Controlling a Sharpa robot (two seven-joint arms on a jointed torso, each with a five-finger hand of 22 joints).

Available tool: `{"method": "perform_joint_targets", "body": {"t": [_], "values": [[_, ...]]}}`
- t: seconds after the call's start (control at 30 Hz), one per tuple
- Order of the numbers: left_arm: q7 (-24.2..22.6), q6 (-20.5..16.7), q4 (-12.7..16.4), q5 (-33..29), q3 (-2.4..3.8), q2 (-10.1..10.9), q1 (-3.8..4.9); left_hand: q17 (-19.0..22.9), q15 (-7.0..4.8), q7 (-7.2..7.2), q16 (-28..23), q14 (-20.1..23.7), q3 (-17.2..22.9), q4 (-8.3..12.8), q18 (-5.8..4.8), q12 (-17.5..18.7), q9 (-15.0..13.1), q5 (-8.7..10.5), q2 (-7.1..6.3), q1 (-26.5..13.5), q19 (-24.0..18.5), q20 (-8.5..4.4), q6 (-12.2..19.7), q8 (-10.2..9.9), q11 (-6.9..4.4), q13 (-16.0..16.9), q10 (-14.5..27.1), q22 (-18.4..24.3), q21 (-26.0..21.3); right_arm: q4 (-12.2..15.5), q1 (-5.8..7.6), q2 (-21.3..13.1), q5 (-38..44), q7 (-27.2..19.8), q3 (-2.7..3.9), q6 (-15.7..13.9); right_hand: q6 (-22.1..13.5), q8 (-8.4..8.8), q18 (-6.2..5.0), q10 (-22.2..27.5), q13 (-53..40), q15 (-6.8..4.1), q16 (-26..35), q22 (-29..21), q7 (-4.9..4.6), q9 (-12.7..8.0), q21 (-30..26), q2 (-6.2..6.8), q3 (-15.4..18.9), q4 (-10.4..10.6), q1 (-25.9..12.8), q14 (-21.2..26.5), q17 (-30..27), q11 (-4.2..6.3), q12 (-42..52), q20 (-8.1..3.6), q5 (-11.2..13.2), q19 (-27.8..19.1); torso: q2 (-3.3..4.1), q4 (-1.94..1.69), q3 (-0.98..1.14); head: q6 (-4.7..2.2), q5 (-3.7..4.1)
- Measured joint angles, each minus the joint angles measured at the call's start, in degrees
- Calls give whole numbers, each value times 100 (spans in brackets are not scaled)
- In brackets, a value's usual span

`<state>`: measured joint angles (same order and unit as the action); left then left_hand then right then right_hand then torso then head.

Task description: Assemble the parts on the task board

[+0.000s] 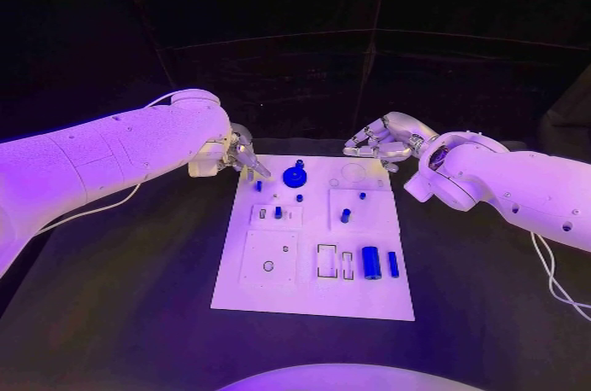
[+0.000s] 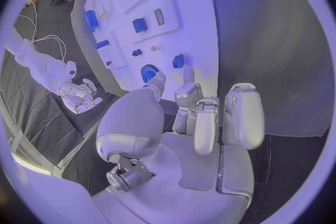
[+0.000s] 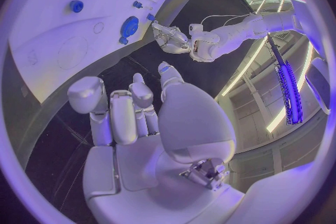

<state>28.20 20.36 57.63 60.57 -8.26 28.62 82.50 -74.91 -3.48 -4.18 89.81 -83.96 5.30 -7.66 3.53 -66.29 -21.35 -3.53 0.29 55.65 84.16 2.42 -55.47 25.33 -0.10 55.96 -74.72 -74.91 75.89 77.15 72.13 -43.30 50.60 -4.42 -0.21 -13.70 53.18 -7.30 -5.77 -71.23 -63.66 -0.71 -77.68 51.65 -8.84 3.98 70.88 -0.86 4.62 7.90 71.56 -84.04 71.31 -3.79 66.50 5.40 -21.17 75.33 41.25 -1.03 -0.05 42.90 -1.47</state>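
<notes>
White plate, the task board (image 1: 311, 299), lies in the middle of the black table (image 1: 111, 306) with its blue parts spread over it: a round knob-like part (image 1: 295, 176) near the far edge, small pegs (image 1: 346, 214) mid-board, and two blue cylinders (image 1: 372, 262) beside the rectangular slots on the near side. Your left hand (image 1: 231, 156) hovers at the board's far left corner, fingers loosely curled and holding nothing, as its wrist view also shows (image 2: 210, 117). Your right hand (image 1: 384, 140) hangs just beyond the far right corner, likewise empty with fingers partly apart. I judge you are at the approach stage, no part yet picked. The round knob-like part sits near your left hand; reaching it calls for bringing the fingertips down around it without nudging the small neighbouring pegs.
</notes>
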Motion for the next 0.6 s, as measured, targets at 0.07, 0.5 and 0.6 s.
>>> {"method": "perform_joint_targets", "body": {"t": [0.07, 0.5, 0.6], "values": [[-3, 9, -29, 12, -3, -13, -11, 0, 0, 0, 0, 0, -10, -10, 0, 0, -12, 0, 0, 0, 0, 0, 0, 42, 0, 0, 0, 0, 0, -1, 0, 3, 0, -1, 0, 0, 0, 0, 0, 0, 0, 0, 0, 0, 0, 0, 0, 0, 0, 0, 0, 0, 0, 0, 0, 0, 0, 0, -1, -3, 0, 0, -7], [-16, 107, -137, 50, -4, -116, -53, 0, 0, 0, 0, 0, -115, 53, 0, 0, -116, 0, 50, 229, 0, 0, 102, 215, 0, -10, 0, 0, 0, -6, 0, 21, 0, -7, 0, -1, 0, 0, 0, 0, 0, 0, 0, 0, 0, 0, 0, -23, 0, 0, 23, 0, 5, 0, 0, 0, 0, 0, -2, -5, 3, 4, -22], [-16, 134, -169, 54, -4, -138, -73, 0, 0, -1, 0, 0, -126, 63, 0, 0, -132, 0, 59, 296, 0, 0, 102, 231, 0, -9, 0, 0, 0, -6, 0, 21, 0, -7, 0, -1, 0, 0, 0, 0, 0, 0, 0, 0, 0, 0, 0, -23, 0, 0, 23, 0, 4, 0, 0, 0, 0, 0, -2, -5, 3, 3, -26]]}}
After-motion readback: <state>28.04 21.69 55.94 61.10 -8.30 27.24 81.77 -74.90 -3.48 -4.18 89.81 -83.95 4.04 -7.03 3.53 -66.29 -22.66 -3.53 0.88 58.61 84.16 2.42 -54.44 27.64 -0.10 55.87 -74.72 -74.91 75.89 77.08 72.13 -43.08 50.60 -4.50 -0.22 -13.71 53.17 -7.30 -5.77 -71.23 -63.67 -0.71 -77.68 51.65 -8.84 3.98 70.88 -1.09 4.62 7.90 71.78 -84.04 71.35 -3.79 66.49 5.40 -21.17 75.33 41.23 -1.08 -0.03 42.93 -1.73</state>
